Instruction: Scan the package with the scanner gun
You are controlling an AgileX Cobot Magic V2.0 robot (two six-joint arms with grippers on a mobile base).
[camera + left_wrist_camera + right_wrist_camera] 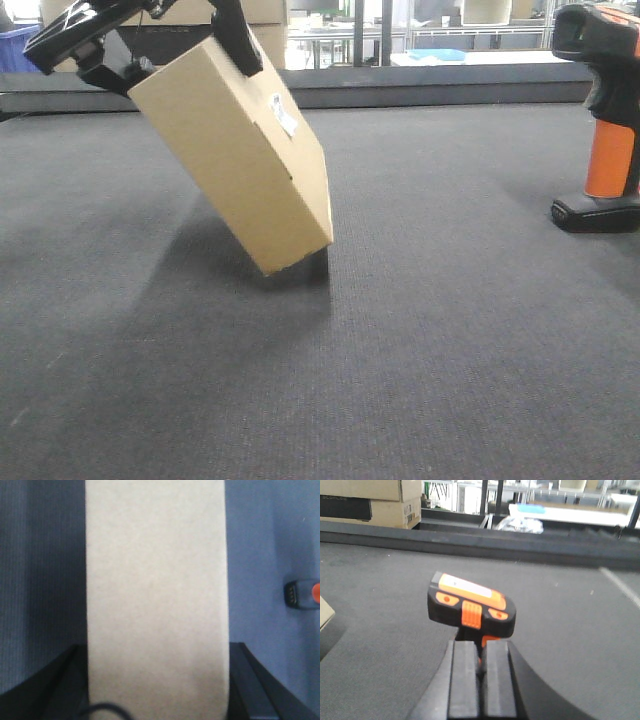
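The package point(240, 160) is a plain brown box with a small white label point(284, 113) on its right face. It is tilted, with its lower corner at or just above the grey mat. My left gripper point(170, 55) is shut on its upper end, and in the left wrist view the box point(155, 580) fills the gap between both fingers point(50, 690). The scanner gun point(608, 120), with its black head and orange handle, stands upright on the mat at the far right. My right gripper point(480, 647) is shut just behind the scanner gun point(471, 605), with nothing between its pads.
A raised dark ledge point(400, 95) runs along the far edge of the mat. Larger cardboard boxes point(370, 500) are stacked beyond it at the back left, and a blue bin point(15, 45) stands there too. Tables and shelving stand further back.
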